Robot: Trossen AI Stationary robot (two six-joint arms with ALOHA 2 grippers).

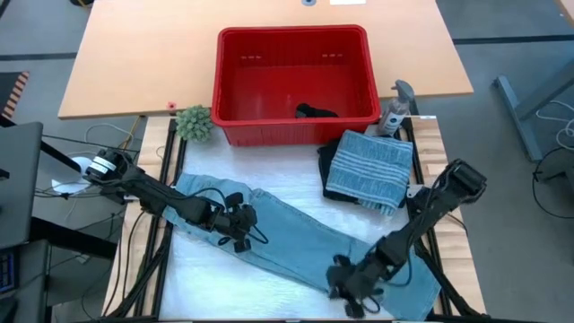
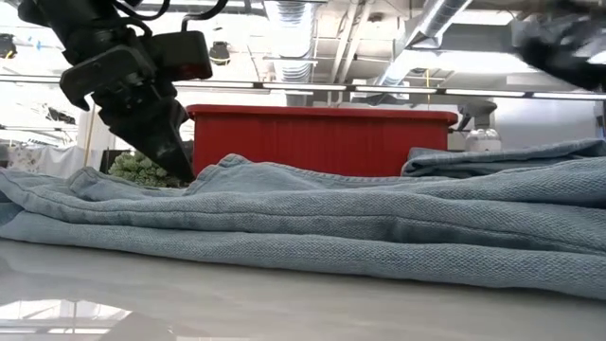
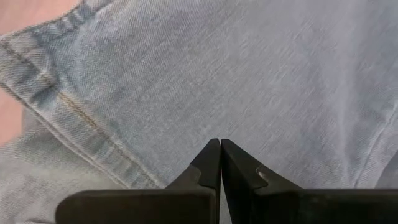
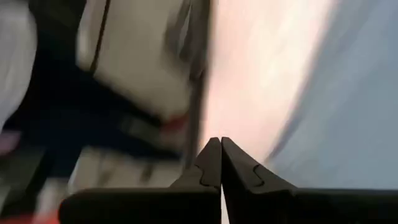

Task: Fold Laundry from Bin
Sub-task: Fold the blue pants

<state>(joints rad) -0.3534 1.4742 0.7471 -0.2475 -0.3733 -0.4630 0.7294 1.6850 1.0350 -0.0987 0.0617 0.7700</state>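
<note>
**Jeans stretched slantwise across the table**

Jeans [image 1: 296,235] lie flat on the near part of the white table [image 1: 206,283]. They are light blue and long. Their long line runs on a slant, from the left side a bit farther back down to the near right corner. In the low view they look like soft blue folds, one on top of another.

The right gripper [image 1: 352,289] is at the near right end of the jeans. Its two fingers are pressed together. In its wrist view nothing shows between them, and the picture is too smeared to tell if it touches the cloth.

The left gripper [image 1: 240,229] is a little farther back, over the left half of the jeans. Its fingers [image 3: 214,163] are pressed together too, with no cloth between them. Their tips point down at the blue cloth, near a sewn seam.

Behind the jeans, on the right, sits a folded striped cloth [image 1: 369,170] on top of a dark piece.

Farther back is the red bin [image 1: 296,82], its long side running left to right. A small black garment [image 1: 316,112] lies inside it, by the near wall. A little green plant [image 1: 194,123] sits just beside the bin's near left corner.
</note>
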